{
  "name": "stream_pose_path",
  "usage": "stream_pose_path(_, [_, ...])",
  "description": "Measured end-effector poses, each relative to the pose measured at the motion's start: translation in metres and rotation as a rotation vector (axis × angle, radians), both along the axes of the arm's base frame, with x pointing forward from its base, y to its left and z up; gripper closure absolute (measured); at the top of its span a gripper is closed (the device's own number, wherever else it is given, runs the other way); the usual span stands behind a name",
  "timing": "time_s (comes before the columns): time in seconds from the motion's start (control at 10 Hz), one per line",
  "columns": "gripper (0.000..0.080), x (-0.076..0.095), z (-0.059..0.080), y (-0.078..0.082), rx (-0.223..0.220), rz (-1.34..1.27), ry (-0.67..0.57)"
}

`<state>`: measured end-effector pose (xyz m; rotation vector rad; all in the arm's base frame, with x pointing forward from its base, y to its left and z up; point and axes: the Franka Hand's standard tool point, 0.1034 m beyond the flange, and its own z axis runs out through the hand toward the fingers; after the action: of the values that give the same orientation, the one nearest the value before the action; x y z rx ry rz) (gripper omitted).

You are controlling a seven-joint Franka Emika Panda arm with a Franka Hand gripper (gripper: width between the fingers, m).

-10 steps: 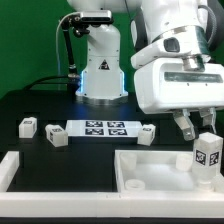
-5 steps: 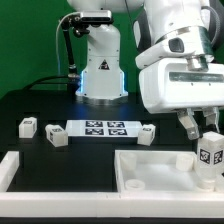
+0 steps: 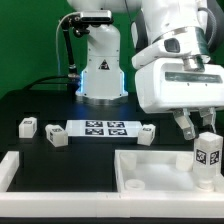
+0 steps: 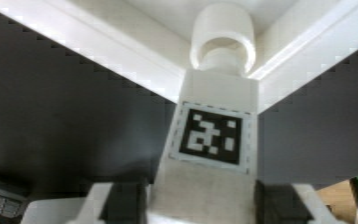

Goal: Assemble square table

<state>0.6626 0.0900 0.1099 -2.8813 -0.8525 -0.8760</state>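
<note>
Gripper (image 3: 199,130) jaws are narrowed onto one leg (image 3: 207,160), pinching its upper end. The wrist view confirms the hold, with the block seated between the fingers (image 4: 108,198). The leg stands at the exterior view's near right, over the right corner of the square table top (image 3: 150,153). I cannot tell whether its lower end touches the top. Its long axis is vertical, the tag faces the near side, and the rounded tip points down into the corner. Judgement: a small hard plastic block, light and stiff, with smooth faces that may let it twist in the pads. It is best held across two flat opposite faces near the upper end, leaving the tip free. A loose leg (image 3: 147,133) lies farther off, just right of the marker board (image 3: 100,128).
</note>
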Motion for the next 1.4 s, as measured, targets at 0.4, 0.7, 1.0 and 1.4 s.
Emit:
stream_pose_path(0.4, [0.0509, -0.005, -0.008, 0.001, 0.001, 0.0, 0.015])
stream_pose_path(0.7, [0.0509, -0.006, -0.015, 0.003, 0.004, 0.0, 0.02])
stream_pose_path(1.0, [0.0509, 0.0, -0.014, 0.007, 0.01, -0.008, -0.03])
stream_pose_path(1.4, [0.0197, 0.0, -0.014, 0.007, 0.01, -0.008, -0.029])
